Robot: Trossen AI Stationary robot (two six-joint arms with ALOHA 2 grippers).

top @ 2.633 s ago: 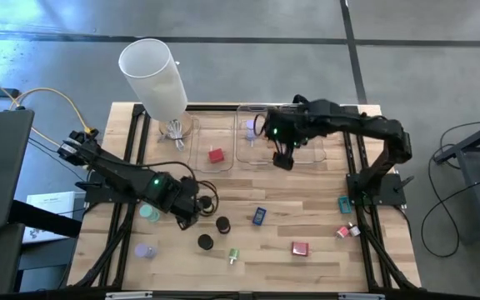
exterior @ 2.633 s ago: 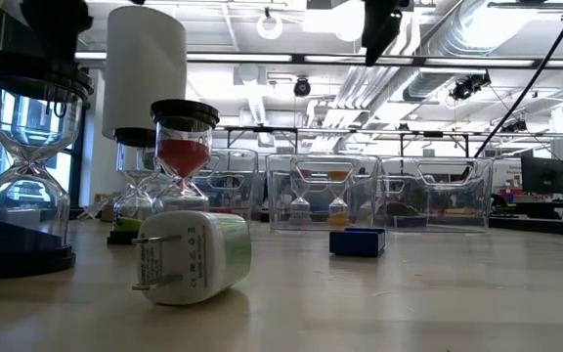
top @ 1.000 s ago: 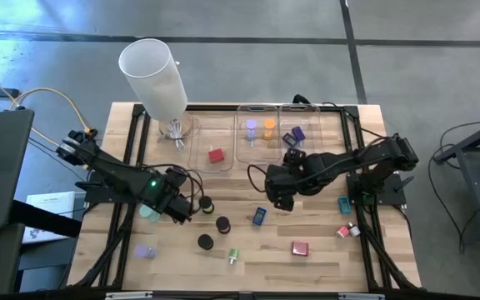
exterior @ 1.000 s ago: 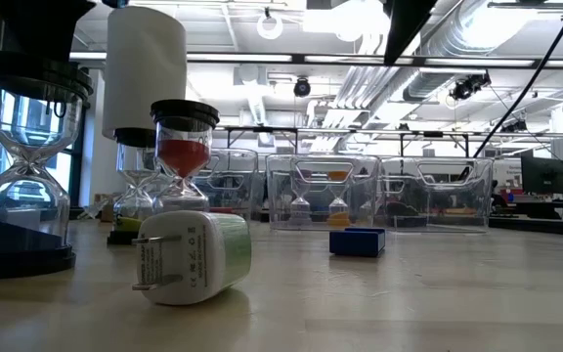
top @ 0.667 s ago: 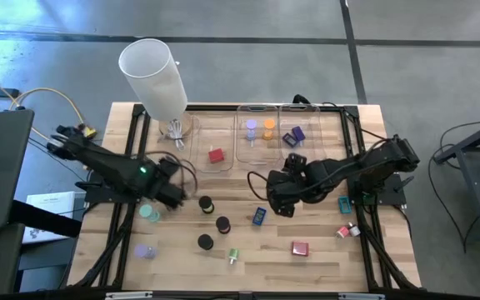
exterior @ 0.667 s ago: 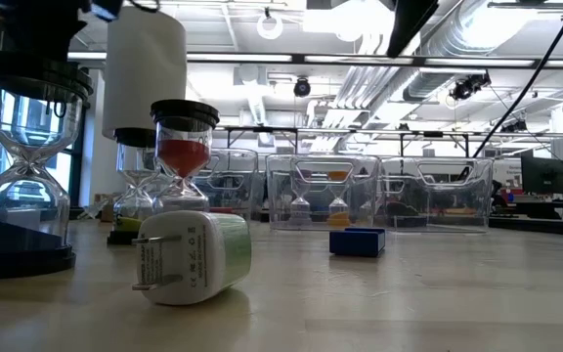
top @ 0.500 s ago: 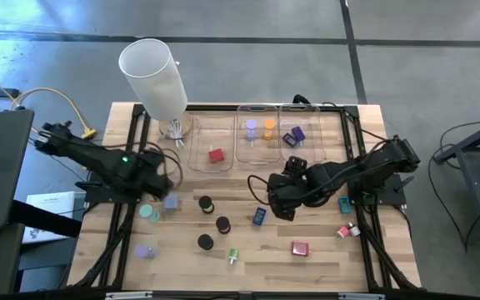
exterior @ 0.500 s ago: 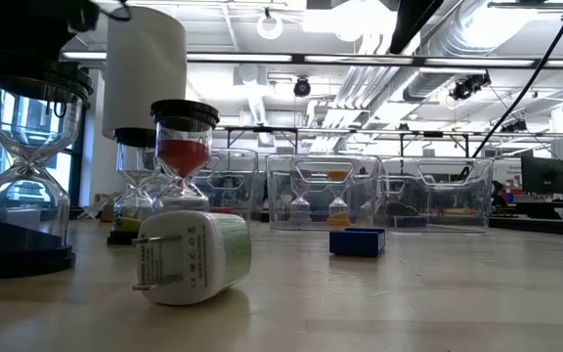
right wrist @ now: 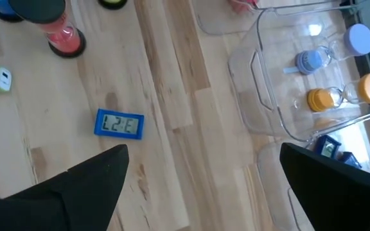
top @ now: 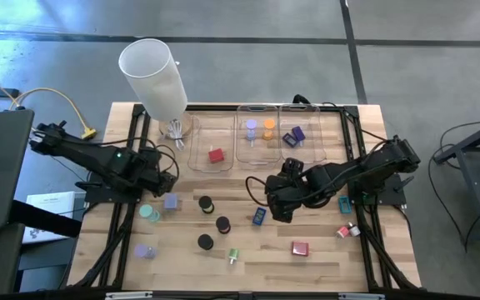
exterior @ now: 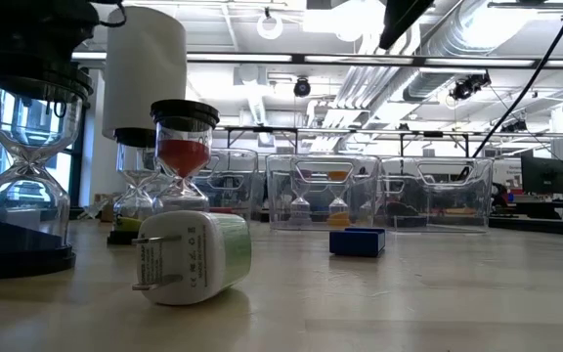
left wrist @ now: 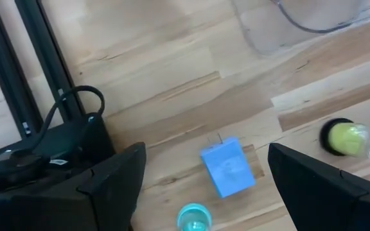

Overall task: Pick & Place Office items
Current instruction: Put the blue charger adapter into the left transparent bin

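Left gripper point(top: 158, 177), jaws spread and empty, is withdrawn toward nine o'clock; a lavender adapter point(top: 171, 201) is left released on the table point(top: 323, 258), still unsorted.

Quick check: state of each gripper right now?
Left gripper: open, holding nothing.
Right gripper: open, holding nothing.

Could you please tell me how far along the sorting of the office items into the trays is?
Done: a red block lies in one tray; lavender and orange hourglasses share the middle tray, a purple piece the third. In hand: nothing; the left gripper is open above a lavender charger, the right gripper open beside the blue clock. About ten pieces remain.
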